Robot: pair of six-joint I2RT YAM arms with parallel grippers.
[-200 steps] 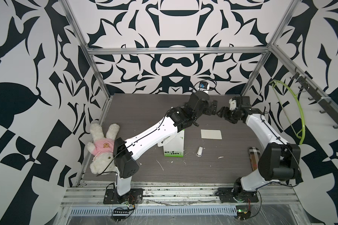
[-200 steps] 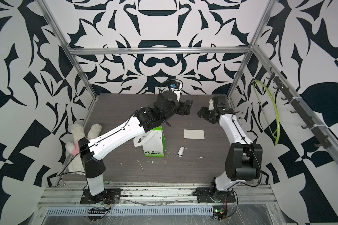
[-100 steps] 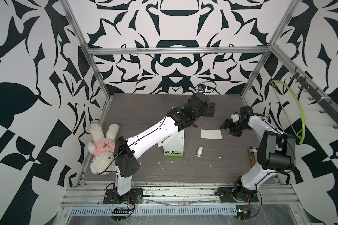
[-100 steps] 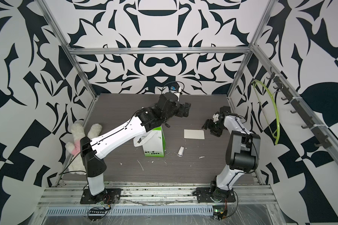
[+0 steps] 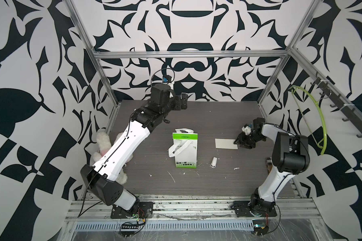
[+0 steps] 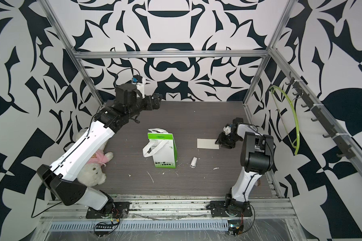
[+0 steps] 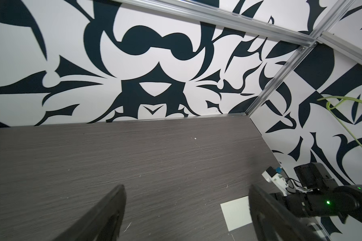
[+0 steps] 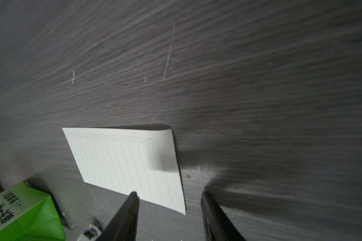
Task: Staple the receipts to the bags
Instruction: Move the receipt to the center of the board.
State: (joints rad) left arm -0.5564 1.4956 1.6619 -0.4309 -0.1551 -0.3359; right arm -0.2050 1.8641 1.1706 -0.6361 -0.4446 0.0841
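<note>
Right gripper (image 8: 169, 195), jaws part-open & empty, straddles the right edge of the receipt (image 8: 123, 162), flat on the table (image 5: 196, 187) right of the bag (image 5: 185, 150); pinch may just skid/crumple thin paper.

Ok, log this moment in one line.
right end effector: open, over receipt edge | left end effector: open, empty | bag: upright | stapler: untouched

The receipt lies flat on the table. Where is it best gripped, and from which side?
Grip the receipt at the short edge nearest the right gripper, coming low from that side. It lies flat, but in the right wrist view a corner of this edge curls slightly off the table, so the gripper might get under there.
</note>
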